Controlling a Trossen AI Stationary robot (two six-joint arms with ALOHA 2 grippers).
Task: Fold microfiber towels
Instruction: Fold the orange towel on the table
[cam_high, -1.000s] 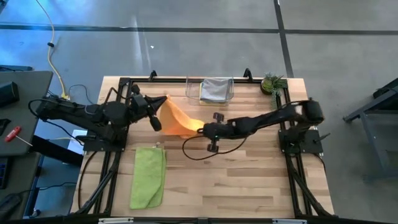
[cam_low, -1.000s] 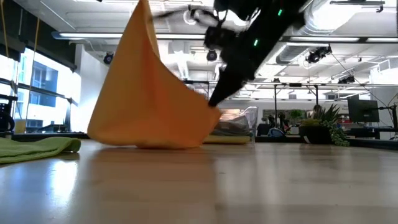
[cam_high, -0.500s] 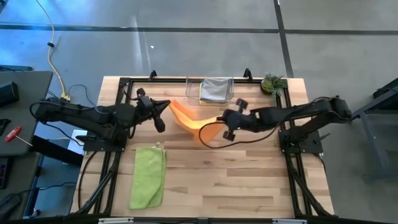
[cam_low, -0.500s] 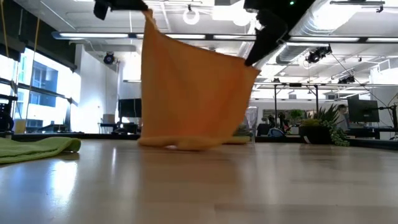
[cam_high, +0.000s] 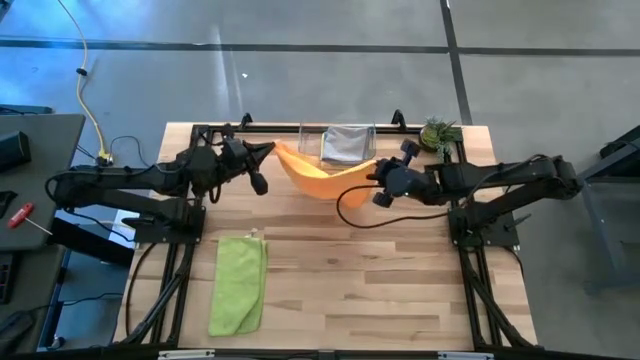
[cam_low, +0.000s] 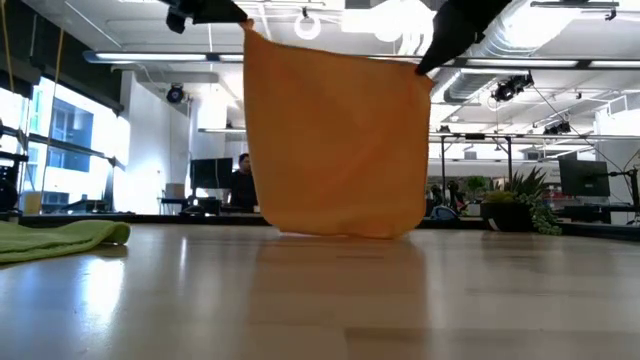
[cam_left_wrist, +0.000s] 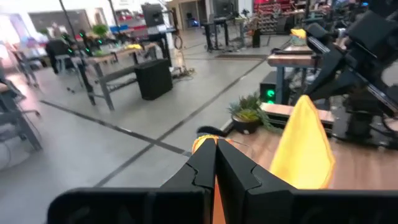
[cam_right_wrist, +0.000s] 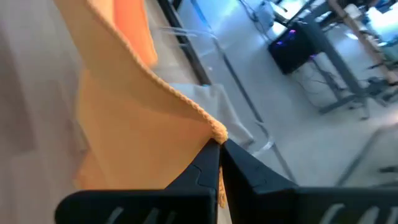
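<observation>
An orange microfiber towel (cam_low: 340, 135) hangs spread as a sheet between my two grippers over the far middle of the table. My left gripper (cam_high: 268, 152) is shut on its upper left corner and my right gripper (cam_high: 372, 170) on its upper right corner. The top edge (cam_high: 318, 172) sags between them. The lower edge (cam_low: 340, 233) reaches table level; whether it touches, I cannot tell. A lime green towel (cam_high: 238, 285) lies flat, folded lengthwise, at the near left. A grey towel (cam_high: 347, 143) lies in a clear bin. My left gripper pinches the orange towel's upper left corner (cam_left_wrist: 199, 144) between its two shut fingers, which point level toward the table's right. The cloth hangs below them. My right gripper pinches the upper right corner (cam_right_wrist: 214, 132) between its fingertips, slanting down toward the table's left. The hem (cam_right_wrist: 168, 93) runs away from the fingers.
The clear bin (cam_high: 310, 150) stands at the far edge, right behind the hanging towel. A small potted plant (cam_high: 438, 133) sits at the far right corner. Bare wood (cam_high: 380, 280) spreads across the near middle and right. People and desks show in the room beyond.
My right gripper has risen and gone toward the table's right and far edges, carrying its corner of the orange towel. My left gripper has moved toward the far edge. The towel, before a slack cone with its bottom heaped on the table, now hangs spread out between both grippers.
</observation>
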